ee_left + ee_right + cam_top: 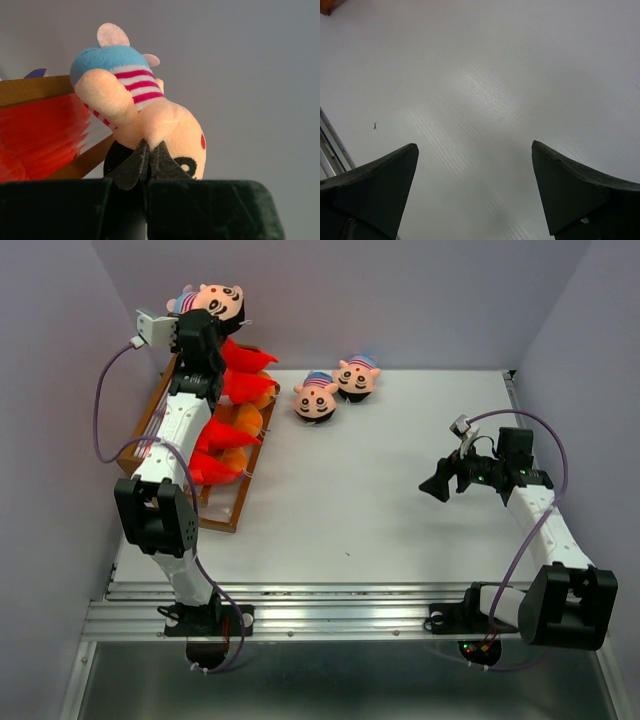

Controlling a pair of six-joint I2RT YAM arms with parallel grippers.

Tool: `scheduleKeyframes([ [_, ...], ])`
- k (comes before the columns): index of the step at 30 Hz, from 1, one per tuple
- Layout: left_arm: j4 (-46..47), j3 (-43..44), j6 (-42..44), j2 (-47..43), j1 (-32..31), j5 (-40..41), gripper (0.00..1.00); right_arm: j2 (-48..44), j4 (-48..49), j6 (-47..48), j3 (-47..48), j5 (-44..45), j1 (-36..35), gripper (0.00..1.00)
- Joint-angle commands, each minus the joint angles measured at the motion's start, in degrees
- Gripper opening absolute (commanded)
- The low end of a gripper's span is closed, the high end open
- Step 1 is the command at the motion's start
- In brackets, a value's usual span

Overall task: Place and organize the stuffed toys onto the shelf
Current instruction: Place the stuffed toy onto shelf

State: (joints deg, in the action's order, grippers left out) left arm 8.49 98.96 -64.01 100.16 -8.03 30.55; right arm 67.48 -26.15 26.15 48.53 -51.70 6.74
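My left gripper (150, 146) is shut on a peach-faced doll with a striped shirt and blue trousers (135, 100), pinching its plush. It holds the doll (212, 300) above the far end of the wooden shelf (222, 515). Red toys (245, 358) and orange toys (244, 420) lie on the shelf tiers, partly hidden by my left arm. Two more dolls lie on the table behind the middle. My right gripper (436, 485) is open and empty over bare table (480, 90) at the right.
The shelf's wooden rail (30, 90) and a red toy (40, 135) show at the left of the left wrist view. Grey walls close in the table at the back and both sides. A metal rail (330, 600) runs along the near edge.
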Motion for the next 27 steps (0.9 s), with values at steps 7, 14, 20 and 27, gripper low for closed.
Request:
scheduleKeyframes([
  [7, -0.6, 7.3, -2.1, 2.8, 0.9, 5.1, 0.0, -1.3, 1.3, 0.9, 0.0, -1.1, 0.4, 1.0],
  [14, -1.5, 7.8, -2.0, 4.3, 1.2, 4.8, 0.0, -1.3, 1.3, 1.0, -0.1, -1.0, 0.4, 1.0],
  [20, -2.3, 7.9, -3.0, 4.4, 1.4, 4.3, 0.0, -1.2, 1.4, 0.9, -0.1, -1.0, 0.4, 1.0],
  [27, -2.3, 7.3, -3.8, 4.2, 1.7, 3.1, 0.09, -1.3, 1.3, 1.0, 0.0, -0.9, 0.4, 1.0],
])
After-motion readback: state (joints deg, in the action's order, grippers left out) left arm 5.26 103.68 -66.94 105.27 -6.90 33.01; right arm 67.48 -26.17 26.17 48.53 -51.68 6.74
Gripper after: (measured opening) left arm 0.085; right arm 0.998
